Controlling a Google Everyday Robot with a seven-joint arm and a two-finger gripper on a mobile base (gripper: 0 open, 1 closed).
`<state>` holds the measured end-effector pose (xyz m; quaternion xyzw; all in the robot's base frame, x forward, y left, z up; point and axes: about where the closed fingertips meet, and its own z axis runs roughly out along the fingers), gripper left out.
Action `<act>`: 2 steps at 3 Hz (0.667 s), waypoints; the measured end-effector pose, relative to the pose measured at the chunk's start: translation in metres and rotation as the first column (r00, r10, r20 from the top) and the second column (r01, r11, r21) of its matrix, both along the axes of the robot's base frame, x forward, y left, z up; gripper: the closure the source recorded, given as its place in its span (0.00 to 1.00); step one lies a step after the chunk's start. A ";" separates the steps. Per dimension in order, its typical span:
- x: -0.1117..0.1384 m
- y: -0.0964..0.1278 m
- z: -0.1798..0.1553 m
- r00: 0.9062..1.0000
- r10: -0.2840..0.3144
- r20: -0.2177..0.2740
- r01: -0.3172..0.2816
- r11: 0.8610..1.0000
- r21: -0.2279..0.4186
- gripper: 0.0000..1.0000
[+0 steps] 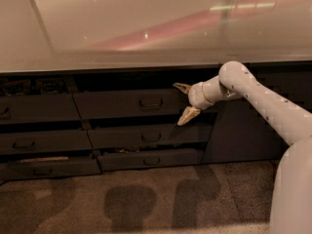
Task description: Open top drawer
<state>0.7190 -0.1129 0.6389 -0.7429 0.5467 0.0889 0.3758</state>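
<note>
The place looks like an office kitchenette: a long pale countertop (122, 38) spans the upper frame above banks of dark drawers (44, 141), the top drawer (112, 104) among them, and speckled carpet (146, 204) covers the bottom. The gripper (184, 101), fingers spread, hangs at centre right before the drawer fronts.
</note>
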 end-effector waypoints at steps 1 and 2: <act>0.000 0.000 0.000 1.000 0.000 0.000 0.000 1.000 0.000 0.42; 0.000 0.000 0.000 1.000 0.000 0.000 0.000 1.000 0.000 0.65</act>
